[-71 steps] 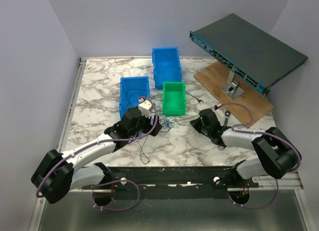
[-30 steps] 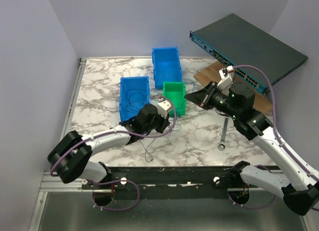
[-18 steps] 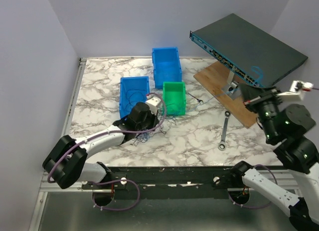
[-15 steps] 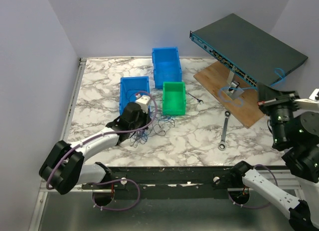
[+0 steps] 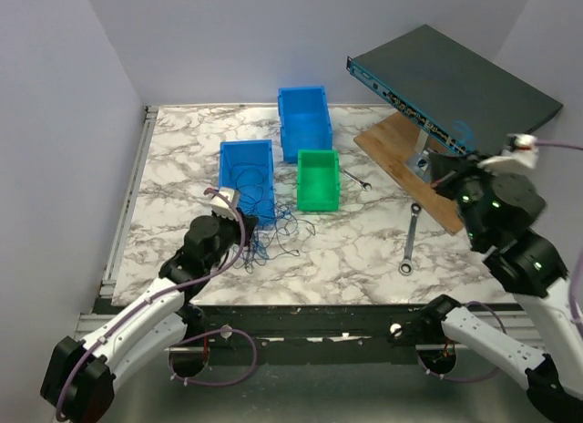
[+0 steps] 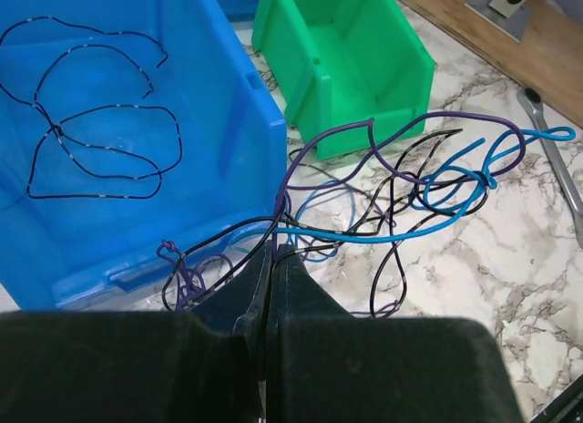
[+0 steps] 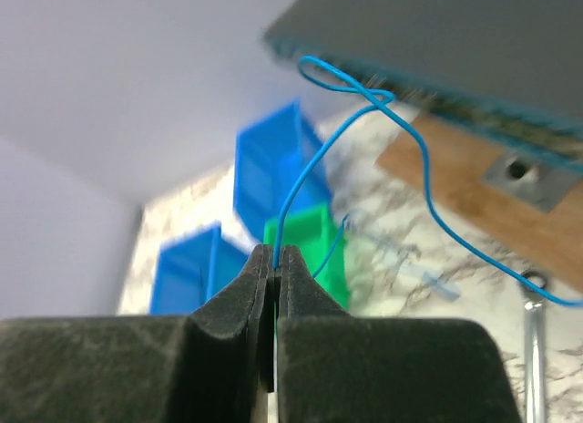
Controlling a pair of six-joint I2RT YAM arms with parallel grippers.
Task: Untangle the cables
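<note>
**Marble tabletop, cable lot: two pinches, one snarl**

Setting: a white-and-grey marble tabletop [image 5: 364, 250] between plain lilac walls.

Item 1, cables [image 6: 383, 186]: a loose snarl of purple, black and blue strands. It lies on the marble just in front of the blue bin [image 6: 228, 159] and the green bin [image 6: 346, 58]. One more black strand [image 6: 56, 129] lies coiled apart inside the blue bin.

Item 2, left end effector [image 6: 273, 259]: pressed together, pinching a few strands at the near edge of the snarl, low over the marble.

Item 3, right end effector [image 7: 275, 254]: pressed together on a single blue cable [image 7: 378, 99]. It is raised near the slanted network switch [image 5: 455, 86], well apart from the snarl. I cannot tell whether that strand runs back into the snarl.

Note for the next move: from my left end effector the snarl fans away and to the right. Its long axis runs from the blue bin's front toward the wrench [image 5: 410, 236]. The left arm is far nearer, so I judge any separating pull should start there, drawn back toward the arm's base.
</note>
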